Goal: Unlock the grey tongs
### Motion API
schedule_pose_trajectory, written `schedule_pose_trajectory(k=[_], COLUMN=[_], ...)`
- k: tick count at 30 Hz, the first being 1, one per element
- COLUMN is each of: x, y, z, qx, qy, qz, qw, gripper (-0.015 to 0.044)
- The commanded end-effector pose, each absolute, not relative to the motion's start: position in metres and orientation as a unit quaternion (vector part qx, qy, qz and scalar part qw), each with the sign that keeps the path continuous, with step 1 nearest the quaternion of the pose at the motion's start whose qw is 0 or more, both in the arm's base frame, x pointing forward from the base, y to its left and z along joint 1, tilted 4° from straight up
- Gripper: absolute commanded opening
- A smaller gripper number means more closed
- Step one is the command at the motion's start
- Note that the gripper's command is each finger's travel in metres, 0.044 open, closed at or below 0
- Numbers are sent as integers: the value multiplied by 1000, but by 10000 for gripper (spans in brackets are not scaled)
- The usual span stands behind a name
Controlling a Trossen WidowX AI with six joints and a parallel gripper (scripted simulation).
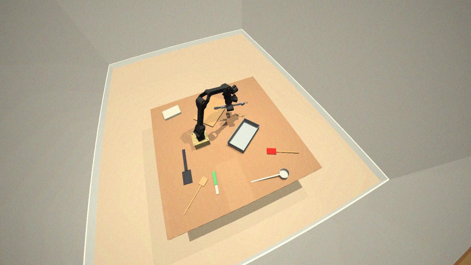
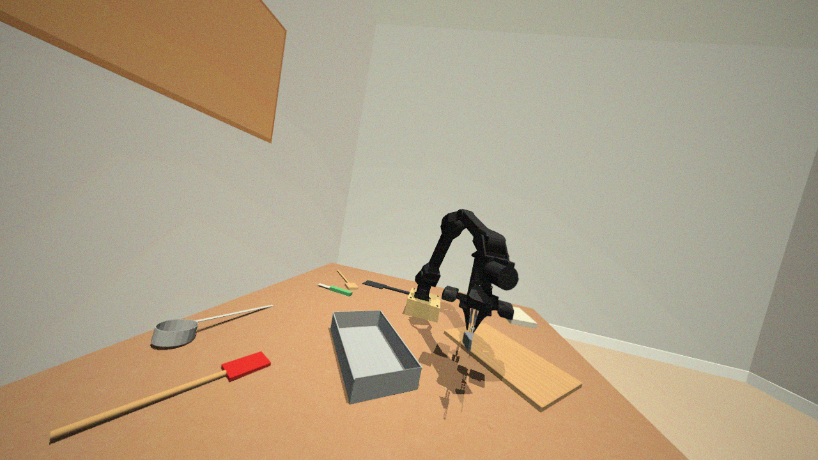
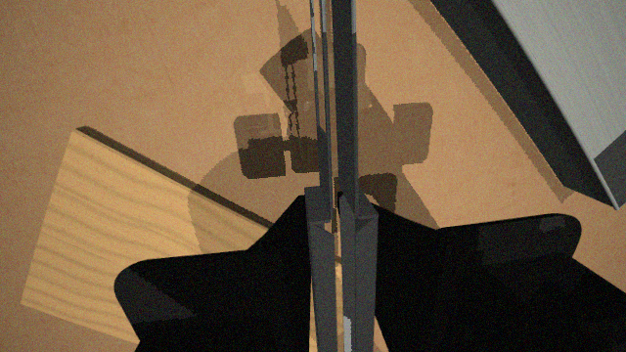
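My black robot arm [image 1: 200, 113] [image 2: 439, 252] reaches over the desk [image 1: 227, 177] [image 2: 274, 400] [image 3: 147, 59], its hand [image 1: 230, 106] [image 2: 471, 333] [image 3: 322, 201] closed around the grey tongs [image 1: 241, 102] [image 2: 468, 339] [image 3: 347, 122], which hang level in the air, their arms close together. Beneath and beside them, the wooden board [image 1: 210, 116] [image 2: 528, 372] [image 3: 112, 205] lies flat, and the grey roasting tin [image 1: 236, 148] [image 2: 386, 386] [image 3: 528, 117] stands apart from the board, with bare floor showing in its pale interior.

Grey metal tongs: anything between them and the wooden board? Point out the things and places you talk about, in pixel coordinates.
Nothing visible. The black claw [image 1: 229, 108] [image 2: 470, 333] [image 3: 322, 201] holds the grey metal tongs [image 1: 221, 106] [image 2: 468, 340] [image 3: 346, 98] raised near the flat wooden board [image 1: 210, 115] [image 2: 532, 366] [image 3: 98, 210]. In the wrist view, the grey rectangular roasting tin [image 1: 235, 148] [image 2: 384, 386] [image 3: 514, 83] lies across from the board, so likely out of the way.
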State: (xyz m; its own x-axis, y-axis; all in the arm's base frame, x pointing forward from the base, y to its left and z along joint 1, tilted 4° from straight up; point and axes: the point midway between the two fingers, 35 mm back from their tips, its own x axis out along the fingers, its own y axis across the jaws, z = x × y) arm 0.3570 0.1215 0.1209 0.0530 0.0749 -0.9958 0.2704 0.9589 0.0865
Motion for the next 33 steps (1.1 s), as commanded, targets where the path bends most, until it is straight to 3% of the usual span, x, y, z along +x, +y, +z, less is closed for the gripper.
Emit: schedule_pose_trajectory(k=[1, 33], x=[349, 222], y=[143, 297], z=[122, 128], qx=[97, -141], qy=[686, 664], qz=[-40, 196], qw=[720, 708], gripper=[-150, -150])
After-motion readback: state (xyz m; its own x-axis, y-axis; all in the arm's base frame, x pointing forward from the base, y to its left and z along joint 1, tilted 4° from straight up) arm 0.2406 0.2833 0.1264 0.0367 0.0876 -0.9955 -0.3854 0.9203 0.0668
